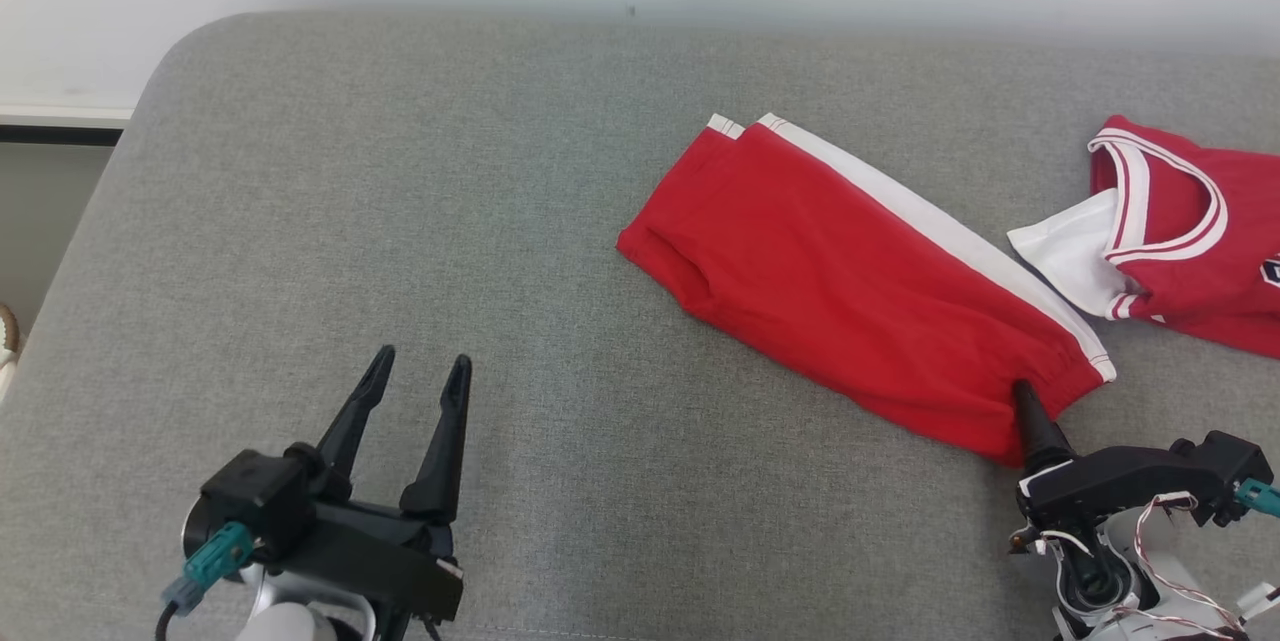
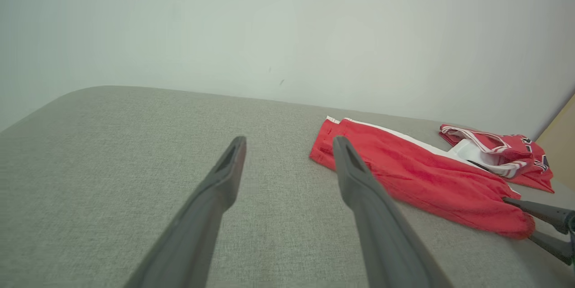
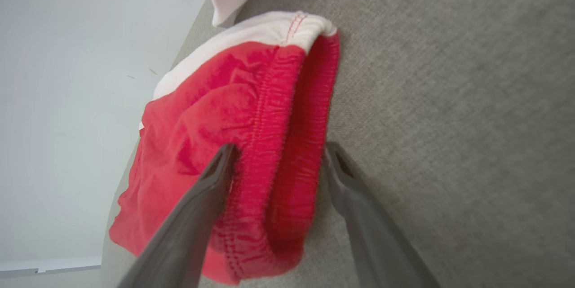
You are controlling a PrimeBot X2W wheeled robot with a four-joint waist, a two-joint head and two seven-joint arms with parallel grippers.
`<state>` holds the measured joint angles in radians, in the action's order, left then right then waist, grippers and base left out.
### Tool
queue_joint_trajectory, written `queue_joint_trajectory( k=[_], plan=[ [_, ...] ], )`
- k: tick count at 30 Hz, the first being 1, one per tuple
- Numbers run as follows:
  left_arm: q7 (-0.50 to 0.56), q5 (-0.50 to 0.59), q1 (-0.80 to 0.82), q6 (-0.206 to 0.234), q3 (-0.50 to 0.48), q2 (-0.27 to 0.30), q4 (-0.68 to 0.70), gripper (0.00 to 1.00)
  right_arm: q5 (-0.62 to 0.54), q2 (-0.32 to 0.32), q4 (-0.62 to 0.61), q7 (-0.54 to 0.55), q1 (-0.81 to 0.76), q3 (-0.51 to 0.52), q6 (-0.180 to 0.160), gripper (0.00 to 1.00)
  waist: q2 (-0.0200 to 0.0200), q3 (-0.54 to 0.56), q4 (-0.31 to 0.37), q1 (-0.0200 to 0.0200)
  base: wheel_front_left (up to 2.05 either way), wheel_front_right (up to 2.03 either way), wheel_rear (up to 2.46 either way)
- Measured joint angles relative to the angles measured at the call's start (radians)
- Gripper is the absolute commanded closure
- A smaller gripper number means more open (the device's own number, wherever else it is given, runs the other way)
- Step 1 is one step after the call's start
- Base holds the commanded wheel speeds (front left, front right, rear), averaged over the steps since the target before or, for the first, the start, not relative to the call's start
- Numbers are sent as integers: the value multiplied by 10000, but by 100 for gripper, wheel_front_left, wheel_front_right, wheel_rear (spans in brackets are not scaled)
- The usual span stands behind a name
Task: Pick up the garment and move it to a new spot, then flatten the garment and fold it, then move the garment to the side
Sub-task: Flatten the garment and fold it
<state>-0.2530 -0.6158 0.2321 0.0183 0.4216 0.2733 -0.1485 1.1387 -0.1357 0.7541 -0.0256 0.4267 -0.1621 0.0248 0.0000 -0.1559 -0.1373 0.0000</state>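
Right gripper [image 3: 280, 148] stands open, one finger on each side of the waistband of the red shorts [image 1: 850, 291], which lie folded on the right half of the grey cushion [image 1: 400, 171], reaching toward its back edge. If it pinches one layer only, the fold may fall open in lifting. The jersey [image 1: 1190, 241] just beside could snag. Left gripper [image 1: 423, 358], also open, hovers near the front left corner.

Head camera looks down on the grey cushion [image 1: 400, 221]. Both wrist cameras face the red shorts [image 2: 417, 175]: well beyond the left gripper [image 2: 289, 142], close against the right gripper [image 3: 280, 146].
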Motion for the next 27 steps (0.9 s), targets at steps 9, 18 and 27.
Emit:
queue_joint_trajectory(
  k=[9,18,27],
  plan=[
    [0,92,-163,-29,-232,-8,92,0,226,102,619,516,825,-6,-163,0,0,-12,3,0,0,0,0],
    [-2,194,-156,-198,-234,-234,88,0,215,326,1335,1053,1605,-393,-174,54,0,19,-124,0,0,0,0],
    [0,205,-164,-286,-410,-255,75,0,104,378,1990,1124,1928,-587,-242,100,0,63,-188,1,0,0,0]
  ],
)
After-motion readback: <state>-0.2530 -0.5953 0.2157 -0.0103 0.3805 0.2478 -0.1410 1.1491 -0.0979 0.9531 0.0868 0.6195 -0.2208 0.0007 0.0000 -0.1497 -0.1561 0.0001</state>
